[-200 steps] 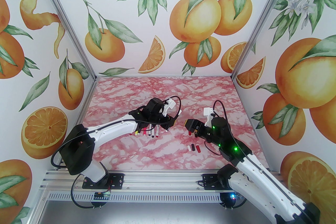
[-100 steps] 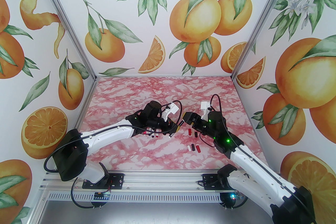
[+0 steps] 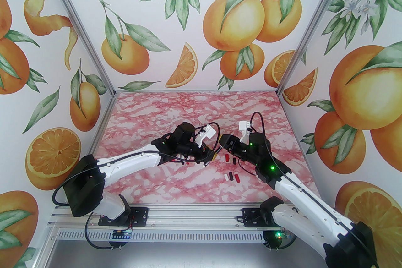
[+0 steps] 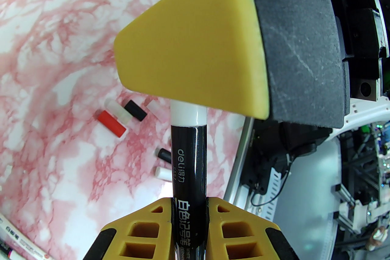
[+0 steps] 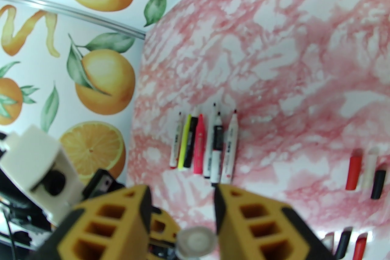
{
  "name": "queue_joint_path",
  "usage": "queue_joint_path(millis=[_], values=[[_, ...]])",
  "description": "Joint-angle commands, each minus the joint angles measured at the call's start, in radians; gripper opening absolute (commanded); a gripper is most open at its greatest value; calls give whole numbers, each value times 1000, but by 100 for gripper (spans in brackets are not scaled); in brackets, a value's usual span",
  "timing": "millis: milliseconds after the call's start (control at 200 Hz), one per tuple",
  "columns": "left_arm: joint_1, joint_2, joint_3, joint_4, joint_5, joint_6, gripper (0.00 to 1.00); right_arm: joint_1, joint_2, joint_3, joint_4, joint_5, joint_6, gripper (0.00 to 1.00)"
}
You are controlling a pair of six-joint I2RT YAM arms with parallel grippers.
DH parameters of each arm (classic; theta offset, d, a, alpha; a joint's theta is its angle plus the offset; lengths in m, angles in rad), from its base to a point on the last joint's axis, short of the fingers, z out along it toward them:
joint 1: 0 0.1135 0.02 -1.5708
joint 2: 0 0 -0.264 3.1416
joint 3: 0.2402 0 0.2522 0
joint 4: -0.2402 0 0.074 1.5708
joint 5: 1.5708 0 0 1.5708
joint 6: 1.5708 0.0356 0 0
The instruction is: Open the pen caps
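My left gripper (image 4: 189,201) is shut on a black-barrelled pen (image 4: 189,158) that points away from it. The pen's white cap (image 4: 188,114) runs in under a yellow finger (image 4: 195,48) of my right gripper. In the right wrist view that cap (image 5: 196,242) shows end-on between the fingers of my right gripper (image 5: 182,201). The right finger is against it and a gap is left on the other side. From above, the left gripper (image 3: 211,157) and the right gripper (image 3: 222,141) meet nose to nose over the table's middle. Loose pen caps lie nearby: red (image 3: 226,158), black (image 3: 234,161), white (image 3: 226,177).
A row of uncapped pens (image 5: 204,146) lies side by side on the pink marble table (image 3: 188,109), partly under my left arm (image 3: 135,161) from above. More loose caps, black (image 3: 232,176) and red (image 3: 237,178), lie in front of the right gripper. Orange-patterned walls enclose three sides.
My right gripper has moved left to meet the left one and its jaws have narrowed around the pen's cap. The left arm carried the pen a little to the right.
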Motion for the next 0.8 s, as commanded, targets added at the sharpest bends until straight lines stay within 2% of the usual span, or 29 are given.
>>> queue_joint_path(millis=[0, 240, 630, 796], values=[[-11, -21, 27, 15, 7, 5, 18, -7, 11, 10, 0, -20, -15, 38], [-26, -14, 34, 10, 7, 7, 18, -7, 32, 10, 11, -26, -14, 34], [-29, -13, 39, -3, -3, 12, 18, -6, 25, 7, -3, -12, -18, 18], [-30, -3, 30, 43, 20, -23, 29, -7, 12, 7, 0, -10, -10, 15]])
